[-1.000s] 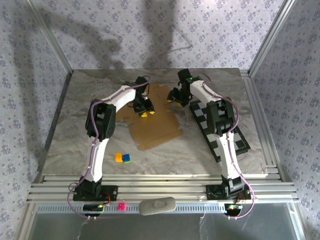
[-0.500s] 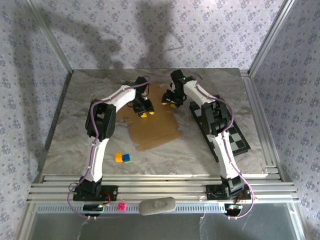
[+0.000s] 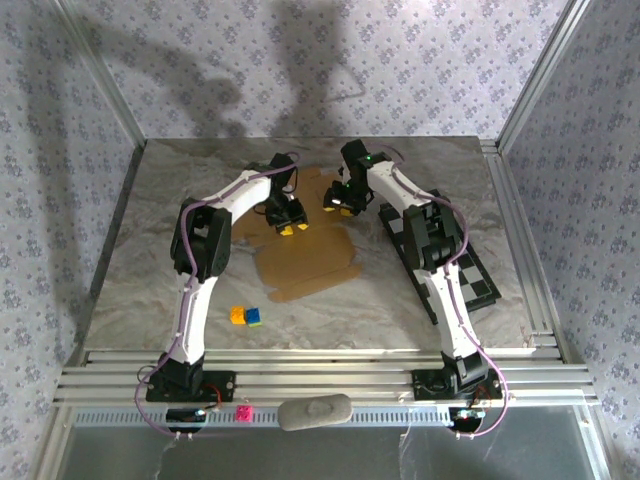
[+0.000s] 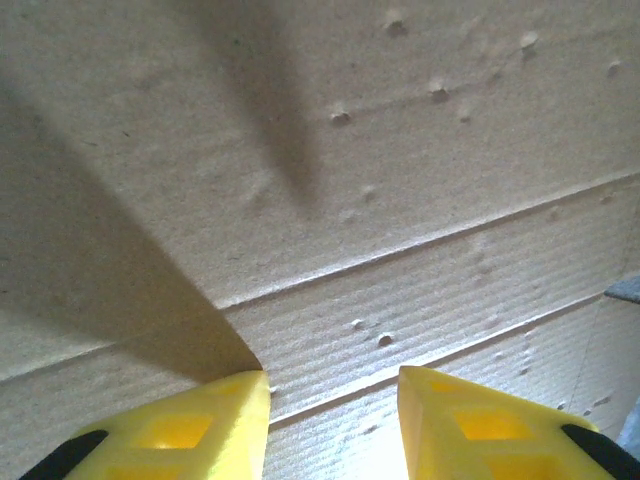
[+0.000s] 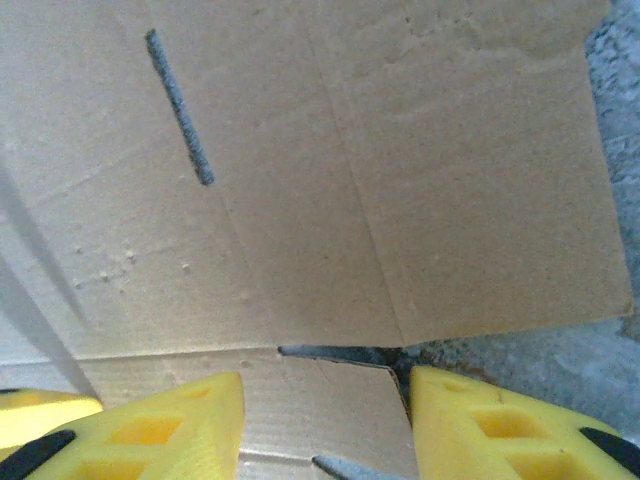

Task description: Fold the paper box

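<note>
The paper box (image 3: 315,255) lies as a flat tan cardboard sheet in the middle of the table, flaps spread out. My left gripper (image 3: 291,226) hovers low over its middle. In the left wrist view its yellow fingertips (image 4: 215,425) stand apart above creased cardboard (image 4: 350,200), with nothing between them. My right gripper (image 3: 339,206) is at the sheet's far right part. In the right wrist view its jaws stand apart over a small tab at a cut in the cardboard (image 5: 300,200), close to the flap's edge, holding nothing.
A black-and-white checkerboard (image 3: 455,270) lies right of the sheet, under the right arm. A yellow block (image 3: 237,315) and a blue-green block (image 3: 254,317) sit near the front left. Aluminium rails (image 3: 320,365) run along the near edge; patterned walls enclose the table.
The right gripper has shifted slightly left at the cardboard's far right part, and its jaws have narrowed a little. The left arm has not moved.
</note>
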You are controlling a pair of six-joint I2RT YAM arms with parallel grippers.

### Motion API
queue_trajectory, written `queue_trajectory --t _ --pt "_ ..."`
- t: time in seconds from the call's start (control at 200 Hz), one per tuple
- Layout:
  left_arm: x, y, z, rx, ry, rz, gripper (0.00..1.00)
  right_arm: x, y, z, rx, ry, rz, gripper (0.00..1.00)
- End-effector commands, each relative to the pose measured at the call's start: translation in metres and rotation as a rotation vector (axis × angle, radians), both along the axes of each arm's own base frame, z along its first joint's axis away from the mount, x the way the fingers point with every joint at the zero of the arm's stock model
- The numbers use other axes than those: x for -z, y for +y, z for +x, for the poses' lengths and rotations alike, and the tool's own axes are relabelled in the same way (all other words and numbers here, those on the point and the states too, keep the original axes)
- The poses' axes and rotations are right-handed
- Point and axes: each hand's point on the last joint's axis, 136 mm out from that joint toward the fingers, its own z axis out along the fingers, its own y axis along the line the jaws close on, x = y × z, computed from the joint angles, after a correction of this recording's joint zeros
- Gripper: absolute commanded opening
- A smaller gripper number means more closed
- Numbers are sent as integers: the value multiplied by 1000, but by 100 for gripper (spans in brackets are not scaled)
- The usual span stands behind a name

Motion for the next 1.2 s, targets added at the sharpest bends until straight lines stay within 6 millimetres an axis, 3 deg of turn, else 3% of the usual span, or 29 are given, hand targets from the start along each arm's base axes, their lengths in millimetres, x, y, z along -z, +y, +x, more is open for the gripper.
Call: queue_trajectory --t 0.0,0.27,0.555,0.76,0.885,1.069,1.194 --pt "11 1 -4 12 35 12 39 -39 21 -14 -41 1 112 47" --pt "11 2 -2 6 36 5 39 -55 23 -10 3 19 230 46" --pt "11 4 -2 8 40 8 39 -50 -27 -5 42 -27 86 46" --pt "11 5 -2 8 40 9 39 -31 -52 -5 57 -18 2 49" --pt "12 5 -3 8 45 10 39 -17 -40 -6 39 24 30 55" --pt "13 7 -4 8 50 14 39 -13 -9 -5 -7 26 40 55" --pt "13 7 -5 8 50 16 39 -1 -1 -11 -23 43 3 55"
